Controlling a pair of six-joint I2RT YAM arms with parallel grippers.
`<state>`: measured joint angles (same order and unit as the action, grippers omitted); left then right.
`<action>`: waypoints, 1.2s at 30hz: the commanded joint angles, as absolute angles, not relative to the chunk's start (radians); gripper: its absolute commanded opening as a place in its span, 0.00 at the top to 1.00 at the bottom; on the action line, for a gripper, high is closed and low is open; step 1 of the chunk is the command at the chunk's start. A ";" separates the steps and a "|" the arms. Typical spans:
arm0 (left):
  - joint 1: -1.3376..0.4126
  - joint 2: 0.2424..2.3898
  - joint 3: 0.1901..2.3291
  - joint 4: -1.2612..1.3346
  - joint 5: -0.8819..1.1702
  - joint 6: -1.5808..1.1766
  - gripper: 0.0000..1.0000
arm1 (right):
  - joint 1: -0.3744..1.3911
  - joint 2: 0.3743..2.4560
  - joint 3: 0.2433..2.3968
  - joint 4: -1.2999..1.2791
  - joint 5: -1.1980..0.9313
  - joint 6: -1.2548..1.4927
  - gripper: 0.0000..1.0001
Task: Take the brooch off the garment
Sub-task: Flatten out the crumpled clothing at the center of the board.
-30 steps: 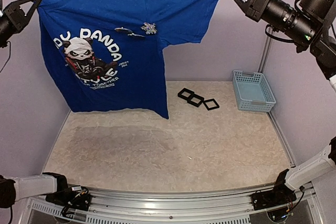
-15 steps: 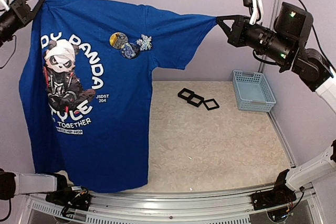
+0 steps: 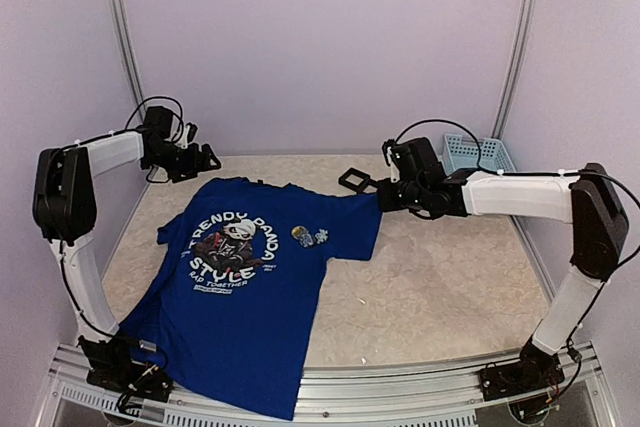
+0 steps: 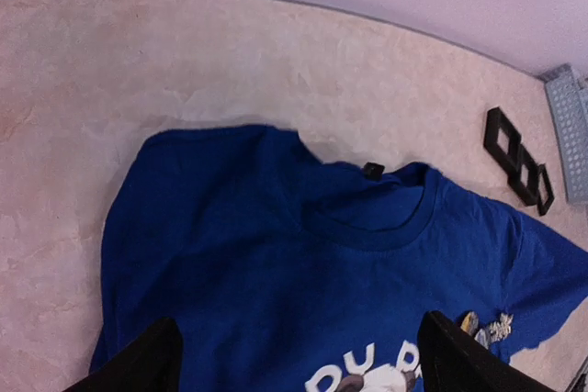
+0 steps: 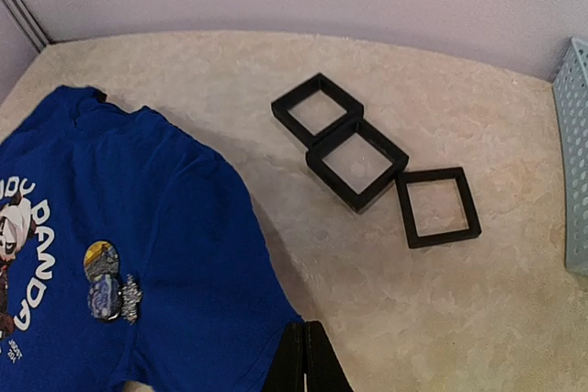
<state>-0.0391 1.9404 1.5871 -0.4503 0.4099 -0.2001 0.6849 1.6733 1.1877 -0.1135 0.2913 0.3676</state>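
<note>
Only the overhead view shows the whole shirt [image 3: 250, 297] spread on the surface [image 3: 450, 277]. Left wrist: left tool [image 4: 296, 332] open. Right wrist: right tool [image 5: 299, 360] pinching the sleeve, brooch [image 5: 130, 298] lower left.

Brooches [image 3: 300, 237] too small to make out; basket [image 5: 575, 153] cut by the right edge; garment [image 4: 276, 254] hem cropped below.

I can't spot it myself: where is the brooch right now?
In the top view, the silvery brooch sits on the blue T-shirt, right of its panda print, beside two round badges.
</note>
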 commanded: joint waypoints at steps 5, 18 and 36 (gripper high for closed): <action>-0.199 1.865 1.594 -0.519 0.274 -0.171 0.01 | 0.660 1.784 1.192 -0.110 0.171 0.404 1.00; -0.302 1.714 1.241 -0.428 0.251 -0.479 0.01 | 0.655 1.712 1.086 -0.221 0.343 0.544 0.98; -0.391 1.640 1.223 -0.379 0.298 -0.522 0.01 | 0.557 1.567 1.041 -0.306 0.392 0.510 0.33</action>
